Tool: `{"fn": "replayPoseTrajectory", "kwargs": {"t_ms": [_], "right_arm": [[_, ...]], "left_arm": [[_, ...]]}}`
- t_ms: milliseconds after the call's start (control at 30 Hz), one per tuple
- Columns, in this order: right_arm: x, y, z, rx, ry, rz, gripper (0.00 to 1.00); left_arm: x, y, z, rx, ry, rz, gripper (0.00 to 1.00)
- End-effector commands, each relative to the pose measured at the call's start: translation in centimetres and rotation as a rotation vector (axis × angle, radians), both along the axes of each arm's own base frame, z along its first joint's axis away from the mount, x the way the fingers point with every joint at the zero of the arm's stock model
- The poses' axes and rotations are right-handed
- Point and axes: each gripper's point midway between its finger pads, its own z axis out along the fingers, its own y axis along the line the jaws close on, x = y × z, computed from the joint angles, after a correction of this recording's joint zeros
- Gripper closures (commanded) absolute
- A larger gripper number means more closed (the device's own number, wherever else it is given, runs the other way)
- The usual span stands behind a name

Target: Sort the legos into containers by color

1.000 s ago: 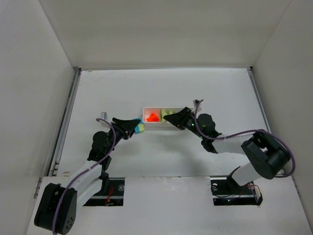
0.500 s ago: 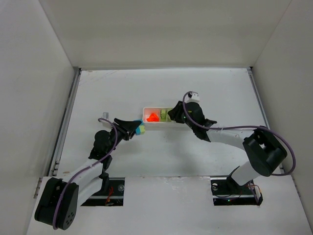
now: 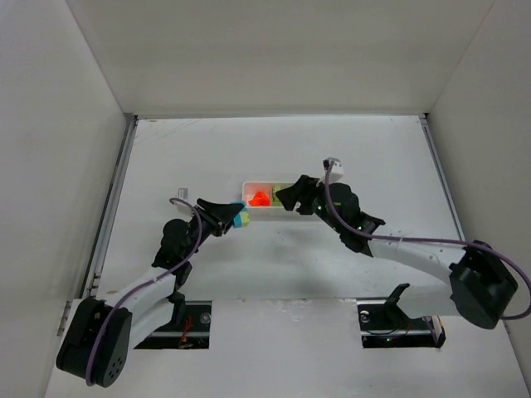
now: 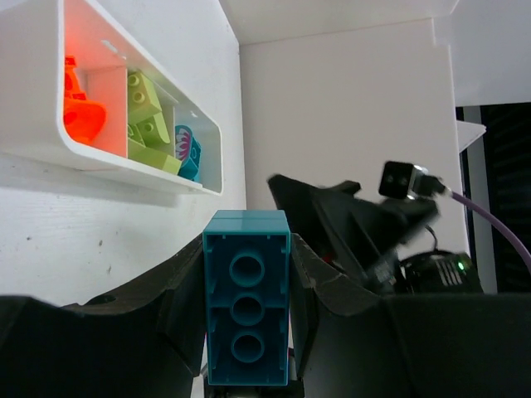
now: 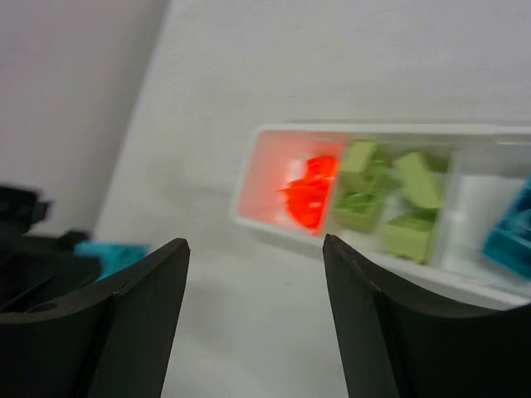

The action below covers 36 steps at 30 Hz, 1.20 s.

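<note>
On a white table (image 3: 348,149), the left gripper (image 3: 235,217) is clamped on a teal block (image 4: 246,307), gripping its two long sides, studs facing away from the wrist camera. It sits just off the left end of a long white tray (image 5: 249,178) with three compartments. The left compartment holds orange blocks (image 5: 309,192), the middle one green blocks (image 5: 390,195), and the right one a second teal block (image 5: 510,236). The right gripper (image 5: 253,245) hangs over the tray's right part, fingers spread apart with nothing between them.
</note>
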Motion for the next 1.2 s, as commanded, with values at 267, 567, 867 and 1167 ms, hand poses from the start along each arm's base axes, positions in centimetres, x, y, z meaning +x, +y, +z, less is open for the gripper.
{"fn": "replayPoseTrajectory", "kwargs": {"t_ms": [267, 567, 867, 1167], "right_arm": [[-10.4, 8.0, 7.4, 0.5, -0.029, 0.454, 0.16], [-10.1, 9.9, 5.7, 0.56, 0.043, 0.489, 0.18], [-10.4, 10.8, 5.0, 0.634, 0.096, 0.525, 0.42], [-9.6, 9.8, 4.5, 0.648, 0.086, 0.492, 0.61]], "left_arm": [[-0.4, -1.2, 4.7, -0.05, -0.156, -0.026, 0.84], [-1.4, -1.8, 5.9, -0.081, -0.183, -0.047, 0.84], [-1.5, -1.9, 6.1, -0.091, -0.183, -0.051, 0.84], [-1.6, -1.8, 5.5, -0.086, -0.171, -0.057, 0.84]]}}
